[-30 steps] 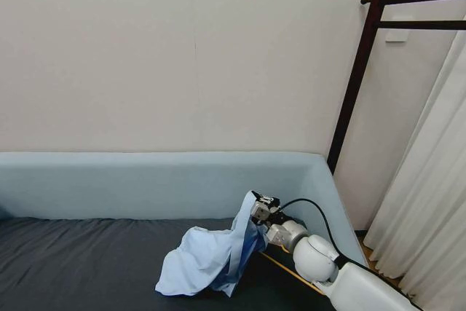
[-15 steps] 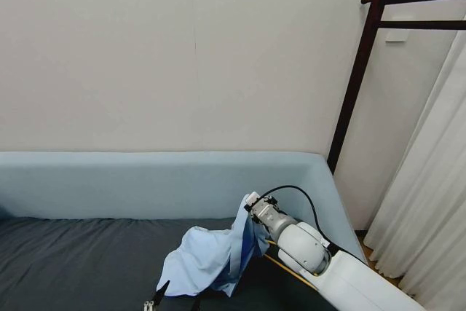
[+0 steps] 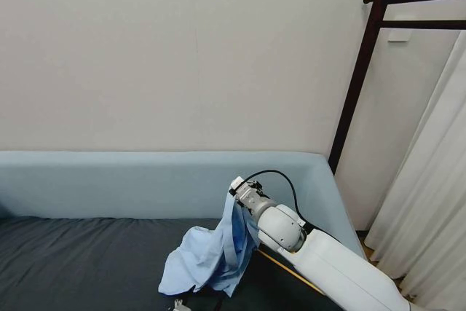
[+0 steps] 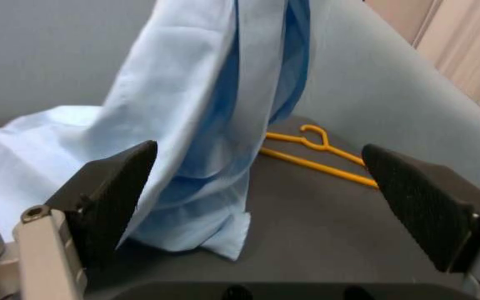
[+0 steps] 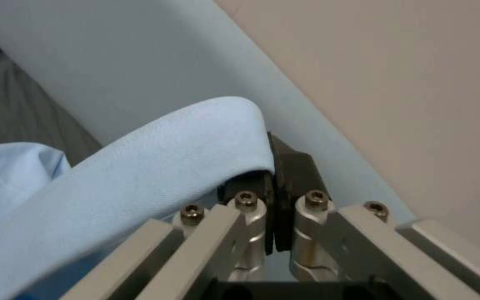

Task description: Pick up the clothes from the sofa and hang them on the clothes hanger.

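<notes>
A light blue garment (image 3: 211,256) trails from the dark sofa seat (image 3: 80,264) up to my right gripper (image 3: 237,189), which is shut on a fold of it. The right wrist view shows the cloth (image 5: 123,206) draped over the closed fingers (image 5: 286,178). My left gripper (image 4: 261,187) stands open low in front of the hanging cloth (image 4: 215,112); its tips show at the head view's bottom edge (image 3: 178,304). A yellow hanger (image 4: 324,156) lies on the seat beside the garment (image 3: 287,271). The dark wooden clothes rack (image 3: 364,71) stands at the right.
The sofa's pale blue back (image 3: 145,183) and right armrest (image 3: 331,209) enclose the seat. White curtains (image 3: 437,202) hang at the far right, beside the rack. The seat's left half is bare.
My right gripper has lifted the garment higher and moved left. The left gripper's tips, at the head view's bottom edge half a second ago, have shifted slightly right.
</notes>
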`<state>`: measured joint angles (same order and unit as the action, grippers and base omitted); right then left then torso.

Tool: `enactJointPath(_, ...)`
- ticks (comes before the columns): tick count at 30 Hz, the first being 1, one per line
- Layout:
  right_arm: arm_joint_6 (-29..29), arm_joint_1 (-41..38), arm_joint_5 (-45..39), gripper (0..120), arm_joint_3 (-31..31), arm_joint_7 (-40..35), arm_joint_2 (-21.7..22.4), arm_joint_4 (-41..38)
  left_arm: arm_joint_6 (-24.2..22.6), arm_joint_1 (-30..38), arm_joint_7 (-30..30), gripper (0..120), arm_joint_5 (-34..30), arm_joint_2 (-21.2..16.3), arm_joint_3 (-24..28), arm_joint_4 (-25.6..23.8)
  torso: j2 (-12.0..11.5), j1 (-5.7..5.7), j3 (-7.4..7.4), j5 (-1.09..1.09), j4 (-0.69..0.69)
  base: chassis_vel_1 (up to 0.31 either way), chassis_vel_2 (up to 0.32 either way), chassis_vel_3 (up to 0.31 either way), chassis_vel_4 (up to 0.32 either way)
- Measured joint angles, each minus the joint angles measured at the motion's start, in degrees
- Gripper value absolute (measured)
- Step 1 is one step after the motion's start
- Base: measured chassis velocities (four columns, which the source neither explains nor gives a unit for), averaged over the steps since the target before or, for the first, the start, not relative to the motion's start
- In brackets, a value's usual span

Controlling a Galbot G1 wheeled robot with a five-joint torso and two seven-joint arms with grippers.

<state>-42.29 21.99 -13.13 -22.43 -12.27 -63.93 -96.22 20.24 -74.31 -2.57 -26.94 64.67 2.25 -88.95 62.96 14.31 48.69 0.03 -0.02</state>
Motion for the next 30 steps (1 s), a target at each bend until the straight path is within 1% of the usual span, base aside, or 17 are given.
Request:
enactJointPath(2,0.08,0.50,0.01,0,0.08,-0.01,0.34,-0.28,-0.27,2.01,-1.04,96,0.56,2.29,1.35,2.52,0.00,0.00,0.00,0.00,0.00,0.000,0.000,0.000,0.000)
enactJointPath(3,0.08,0.50,0.01,0,0.08,-0.01,0.34,-0.28,-0.27,2.01,-1.04,96,0.56,2.29,1.35,2.52,0.00,0.00,0.00,0.00,0.00,0.000,0.000,0.000,0.000)
enactJointPath(6,0.17,0.99,0.07,0,0.39,-0.01,0.83,-0.84,-0.29,4.31,-2.29,96,2.30,4.97,2.86,5.78,0.00,0.00,0.00,0.01,0.01,0.000,0.000,0.000,0.000)
enactJointPath(7,0.17,0.99,0.07,0,0.39,-0.01,0.83,-0.84,-0.29,4.31,-2.29,96,2.30,4.97,2.86,5.78,0.00,0.00,0.00,0.01,0.01,0.000,0.000,0.000,0.000)
enactJointPath(12,0.24,1.35,0.03,0,0.52,0.00,1.86,-2.25,-0.32,8.25,-4.67,96,5.63,8.58,4.38,12.26,0.00,0.00,0.00,0.02,0.01,0.000,0.000,0.000,0.000)
enactJointPath(13,0.24,1.35,0.03,0,0.52,0.00,1.86,-2.25,-0.32,8.25,-4.67,96,5.63,8.58,4.38,12.26,0.00,0.00,0.00,0.02,0.01,0.000,0.000,0.000,0.000)
enactJointPath(17,0.28,2.13,0.03,0,0.56,0.09,2.98,-3.27,-0.30,11.49,-7.78,96,8.11,11.60,4.58,16.41,0.00,0.00,0.00,0.01,0.00,0.000,0.000,0.000,0.000)
enactJointPath(19,0.29,2.23,0.03,0,0.60,0.10,3.08,-3.35,-0.23,11.86,-8.13,96,8.48,11.97,4.56,16.95,0.00,0.00,0.00,0.02,0.01,0.000,0.000,0.000,0.000)
enactJointPath(23,0.32,3.37,0.10,0,1.60,0.18,3.77,-4.12,0.40,14.07,-9.51,95,10.07,14.67,4.63,20.12,0.00,0.00,0.00,0.01,0.00,0.000,0.000,0.000,0.000)
enactJointPath(27,0.35,4.09,0.18,0,2.08,0.23,4.18,-4.60,0.58,15.20,-9.85,95,10.60,15.78,4.74,21.51,0.00,0.00,-0.01,0.01,0.01,0.000,0.000,0.000,0.000)
enactJointPath(30,0.36,4.95,0.25,0,2.28,0.29,4.72,-5.17,1.20,17.00,-10.21,94,11.53,17.33,4.43,24.41,0.00,0.00,0.00,0.01,0.01,0.000,0.000,0.000,0.000)
